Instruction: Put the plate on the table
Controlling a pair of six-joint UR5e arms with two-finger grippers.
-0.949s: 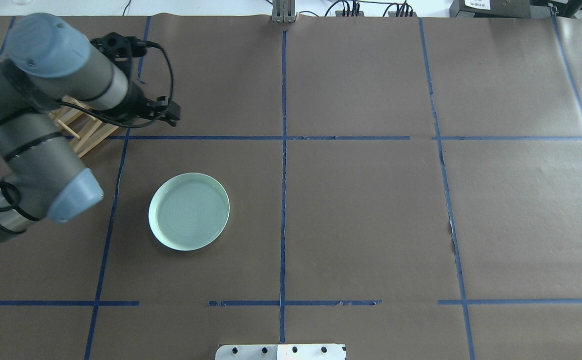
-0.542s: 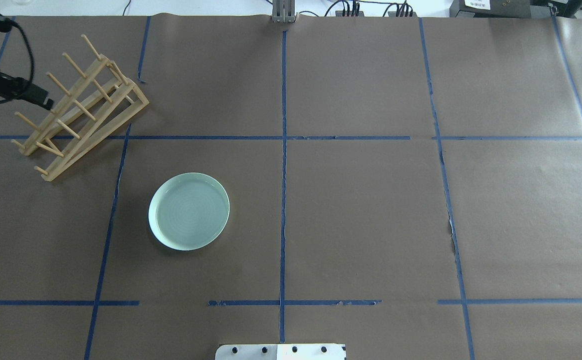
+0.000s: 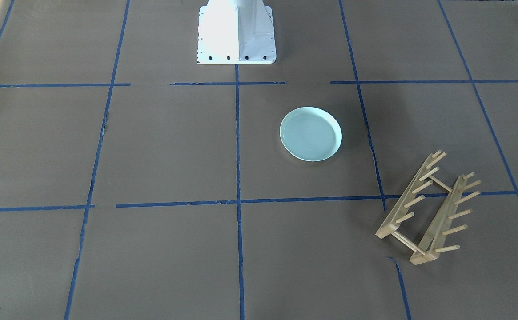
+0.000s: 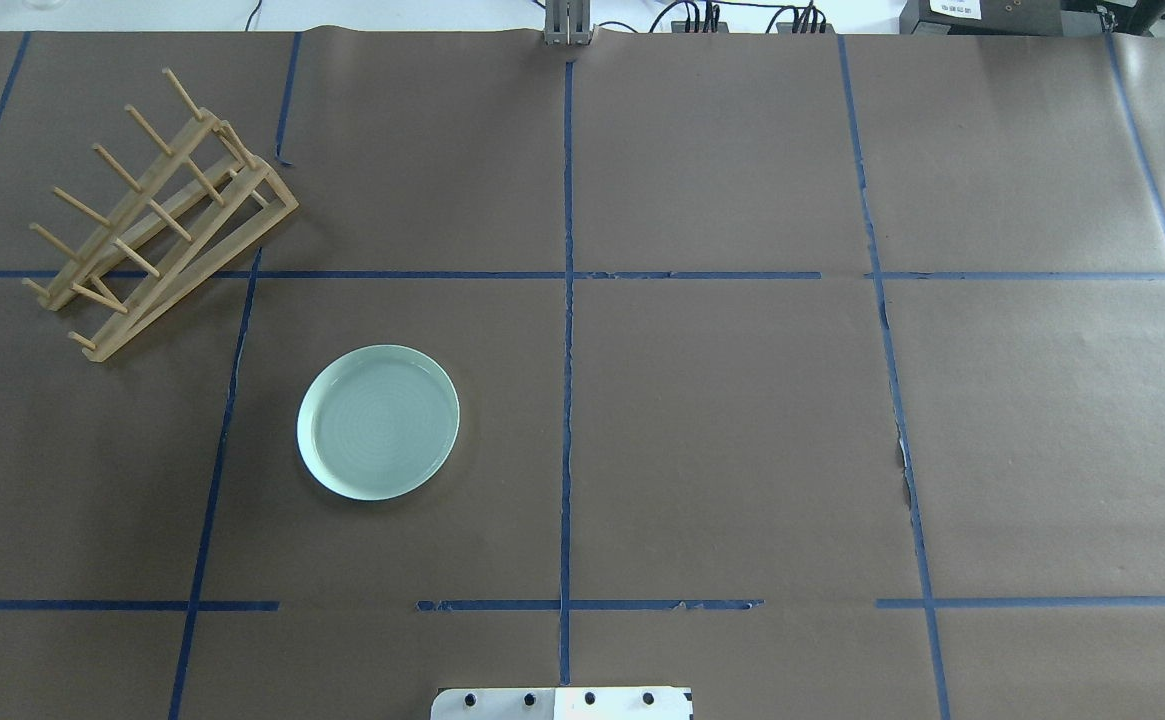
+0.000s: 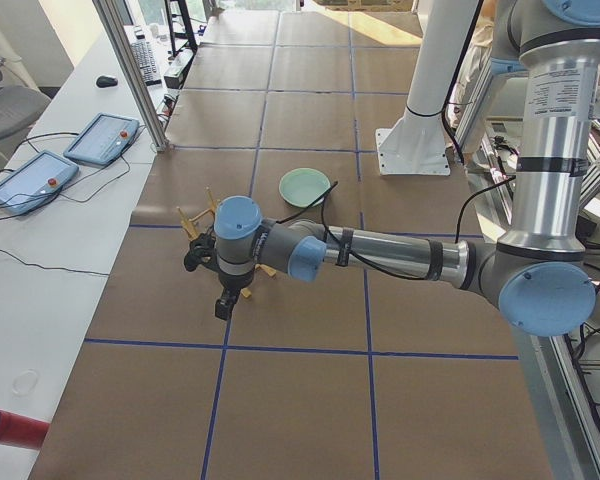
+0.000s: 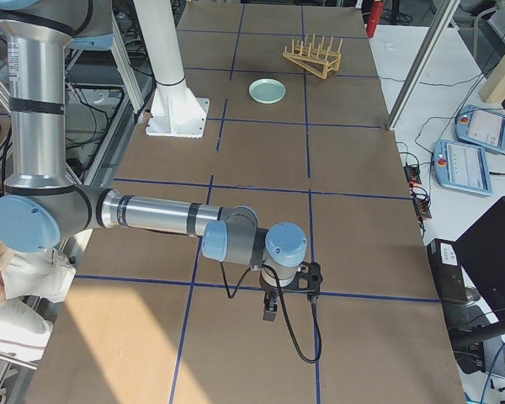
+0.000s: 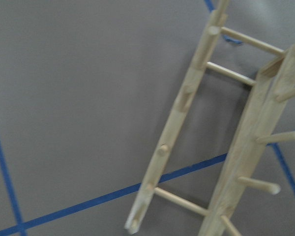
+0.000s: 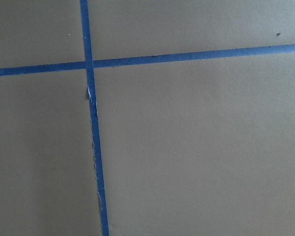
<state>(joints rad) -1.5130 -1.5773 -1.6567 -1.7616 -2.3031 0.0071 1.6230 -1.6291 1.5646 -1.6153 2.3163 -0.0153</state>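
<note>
Left fingers (image 5: 224, 305) and right fingers (image 6: 270, 313): cannot tell how open; plate (image 4: 378, 422) lies flat on table (image 4: 722, 420).

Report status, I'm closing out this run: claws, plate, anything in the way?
Left claw by the wooden rack, right claw far off; open or shut unreadable. Plate flat on table, nothing touching it. Rack stands apart from it.

A wooden peg rack (image 3: 407, 195) (pegs upward) stands askew; two devices, perhaps tablets (image 5: 102, 138), lie aside.
</note>
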